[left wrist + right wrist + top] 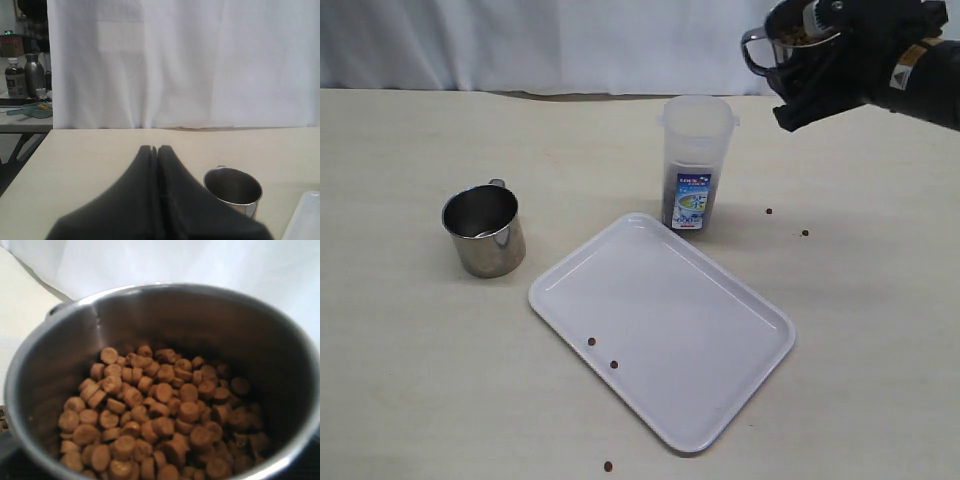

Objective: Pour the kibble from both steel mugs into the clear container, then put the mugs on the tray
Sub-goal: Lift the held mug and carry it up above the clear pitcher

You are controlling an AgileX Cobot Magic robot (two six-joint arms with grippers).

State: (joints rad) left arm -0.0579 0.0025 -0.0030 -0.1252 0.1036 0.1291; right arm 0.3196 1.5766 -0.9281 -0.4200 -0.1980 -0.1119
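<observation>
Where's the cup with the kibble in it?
The full steel mug is in the air at the exterior view's top right, held by the right gripper, up and right of the clear container.

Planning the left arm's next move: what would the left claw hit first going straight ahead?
The way looks free over the table: the shut left claw aims beside the empty steel mug, not at it, toward the white curtain. Depth is unclear.

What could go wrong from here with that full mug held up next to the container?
1. The full mug is off to one side of the container, not over its mouth; tipping it there would likely scatter kibble onto the table.
2. Stray pellets lie on the tray, so a mug set down on one might sit crooked or wobble.
</observation>
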